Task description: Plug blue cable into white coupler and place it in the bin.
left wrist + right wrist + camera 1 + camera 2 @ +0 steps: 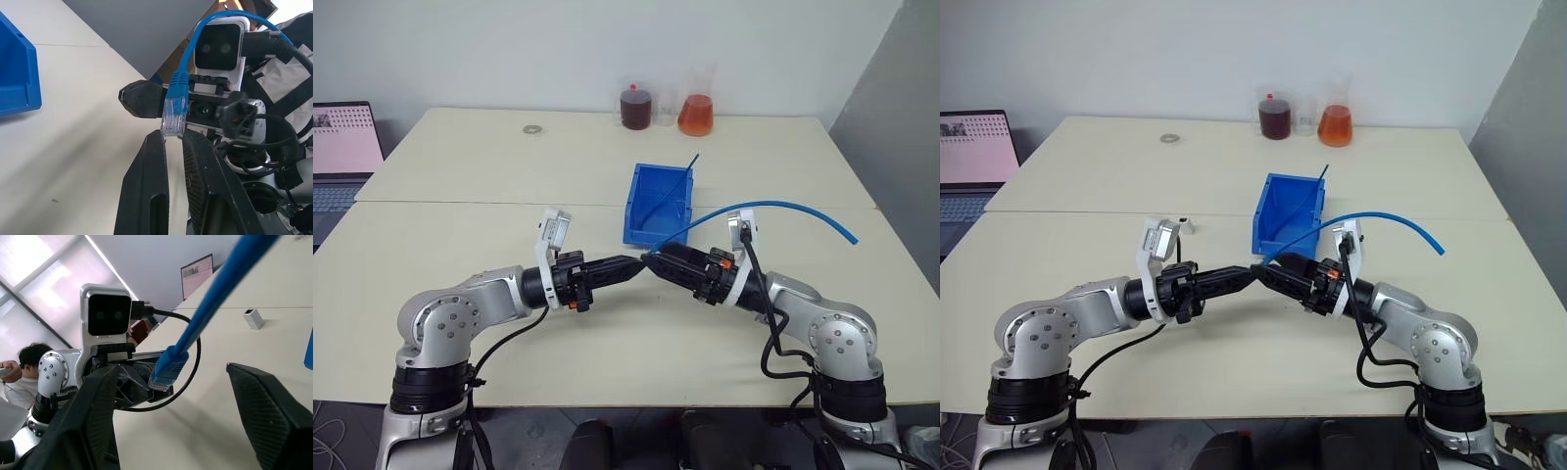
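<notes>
Swapping hands: left claw (172,139) pinches the thin light-blue network cable (178,83) by its plug, right claw (173,369) gapes wide around it, so let it grip before the left lets go.

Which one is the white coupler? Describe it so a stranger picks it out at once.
Start at the seam where the two tables meet, left of the blue bin. Just on the near side of that seam sits the coupler. It is a tiny white block with a dark socket, unlike the flat grey ring lying far back.
</notes>
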